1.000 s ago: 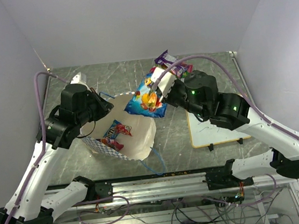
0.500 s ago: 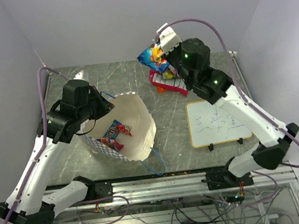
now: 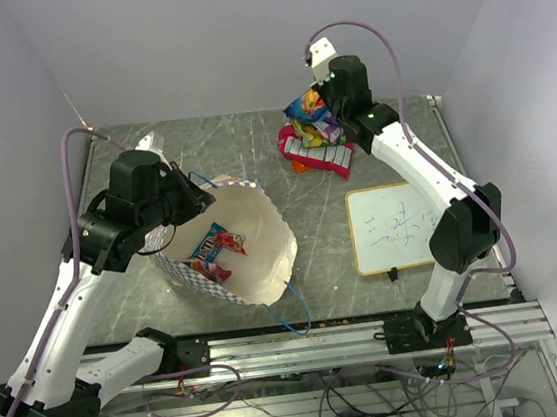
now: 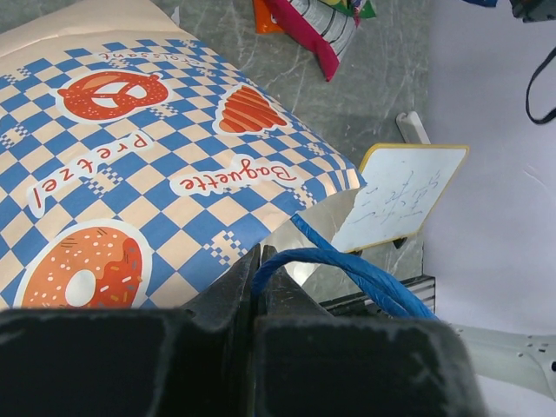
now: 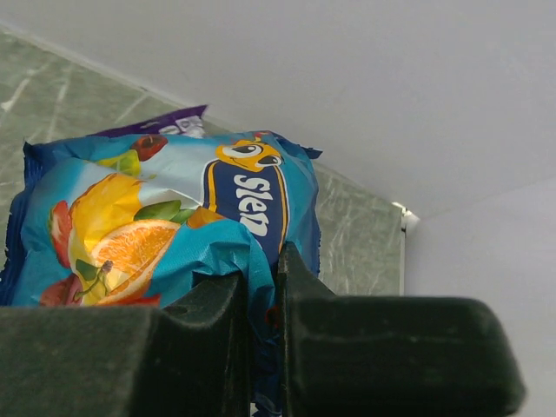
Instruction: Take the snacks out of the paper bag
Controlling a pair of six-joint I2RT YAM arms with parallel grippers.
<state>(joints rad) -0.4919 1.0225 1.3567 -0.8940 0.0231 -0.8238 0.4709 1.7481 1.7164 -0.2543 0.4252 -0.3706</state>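
Swung from the bag to one o'clock, my right gripper clamps the blue packet above the pile; my left gripper pinches the handle. Next: release, then fetch the red packet still inside.

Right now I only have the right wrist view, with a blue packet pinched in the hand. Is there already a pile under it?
Observer: Yes. In the top view the right hand holds the blue packet just above a pile of packets at the far side of the table.
Operator: Anything left in the bag?
Observer: At least one red-and-blue packet lies inside the paper bag, whose mouth gapes toward the top camera.
Operator: What is the left hand doing?
Observer: The left hand is shut on the bag's blue string handle.
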